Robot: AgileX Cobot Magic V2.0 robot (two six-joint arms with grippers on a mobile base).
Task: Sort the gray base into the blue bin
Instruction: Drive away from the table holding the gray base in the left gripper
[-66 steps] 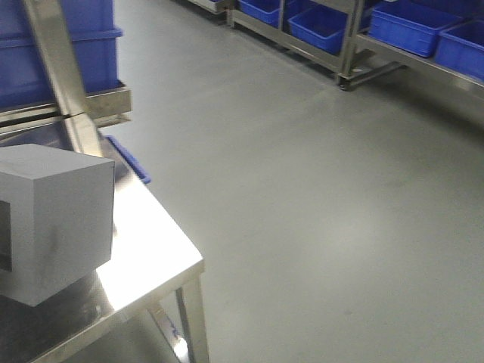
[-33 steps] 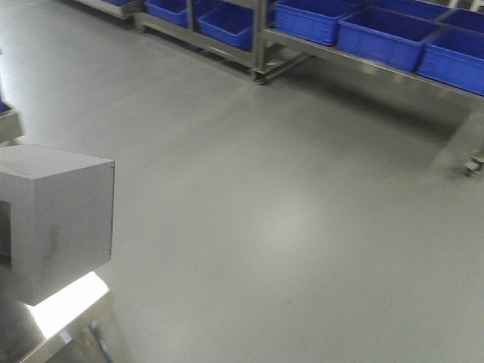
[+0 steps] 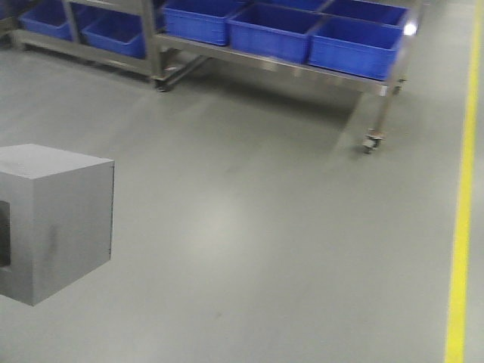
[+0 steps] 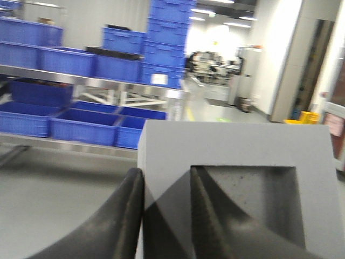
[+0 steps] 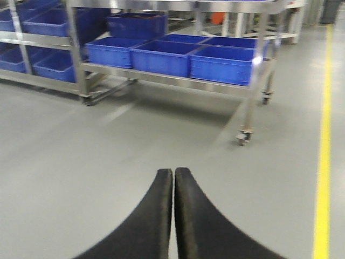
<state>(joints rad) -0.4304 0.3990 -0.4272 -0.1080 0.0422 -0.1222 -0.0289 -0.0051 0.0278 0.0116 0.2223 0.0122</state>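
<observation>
The gray base (image 3: pixel 57 219) hangs at the left edge of the front view, above the floor. In the left wrist view its face with the square recess (image 4: pixel 237 145) fills the lower right. My left gripper (image 4: pixel 166 171) is shut on the wall between the block's outer side and the recess, one finger outside and one inside. My right gripper (image 5: pixel 173 171) is shut with nothing in it, over bare floor. Several alike blue bins (image 3: pixel 276 30) sit in a row on a wheeled steel rack (image 3: pixel 370 83); those bins (image 5: pixel 161 56) also show in the right wrist view.
A yellow floor line (image 3: pixel 461 227) runs down the right side. More blue crates (image 4: pixel 81 127) fill shelves (image 4: pixel 91 81) and a tall stack (image 4: pixel 168 40) in the left wrist view. Grey floor (image 3: pixel 265 227) lies between me and the rack.
The front view has swung round: the steel table under the block has gone, the rack of blue bins slid leftward, and the yellow line appeared. The block keeps its place in the frame.
</observation>
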